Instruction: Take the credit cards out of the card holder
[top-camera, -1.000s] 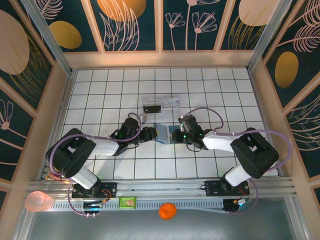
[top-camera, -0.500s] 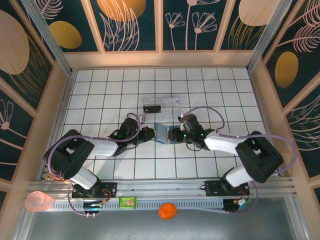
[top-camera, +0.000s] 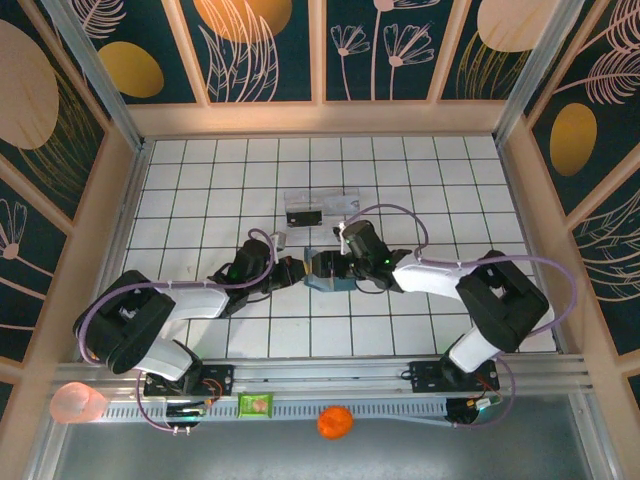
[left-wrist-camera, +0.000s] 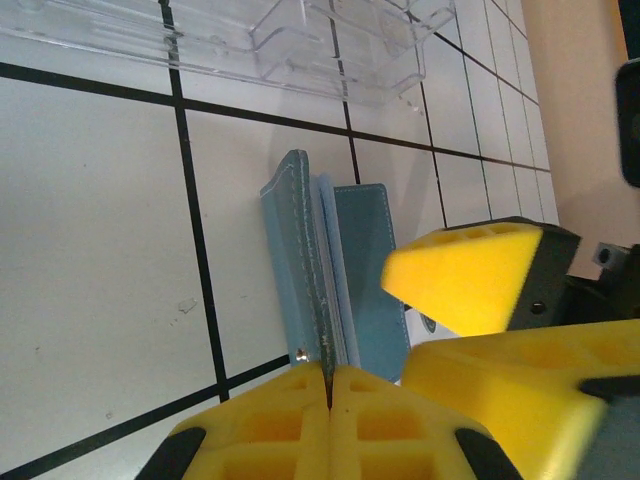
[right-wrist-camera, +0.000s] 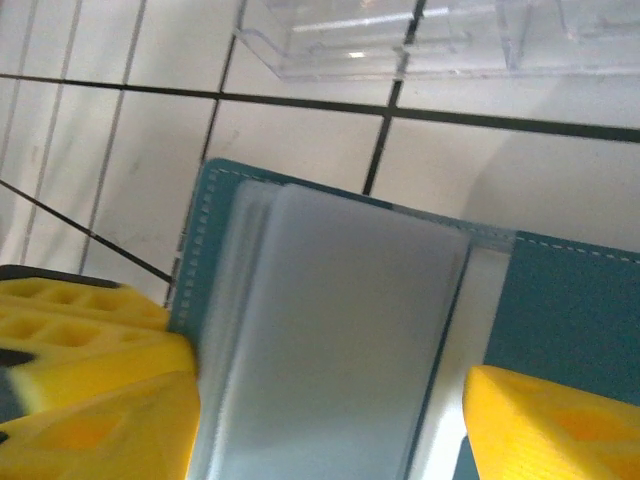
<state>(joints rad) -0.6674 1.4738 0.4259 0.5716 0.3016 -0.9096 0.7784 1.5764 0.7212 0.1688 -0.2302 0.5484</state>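
The teal card holder (top-camera: 324, 270) stands part-open between my two grippers in the middle of the tiled table. My left gripper (left-wrist-camera: 330, 378) is shut on the edge of the card holder's left panel (left-wrist-camera: 292, 260). The other panel (left-wrist-camera: 368, 270) leans away to the right. My right gripper (right-wrist-camera: 330, 400) is open, its yellow fingertips (right-wrist-camera: 545, 415) on either side of the pale grey leaves (right-wrist-camera: 340, 340) inside the card holder (right-wrist-camera: 215, 230). These leaves are blurred, and I cannot single out the credit cards among them.
A clear plastic tray (top-camera: 320, 208) lies just beyond the holder, close to both grippers (left-wrist-camera: 300, 40) (right-wrist-camera: 430, 40). On the front rail sit a pink cup (top-camera: 78, 402), a green packet (top-camera: 256, 404) and an orange ball (top-camera: 335, 422). Wooden walls ring the table.
My left gripper has shut on the holder's panel. My right gripper has opened and slid left over the holder's inside. The holder has shifted slightly left.
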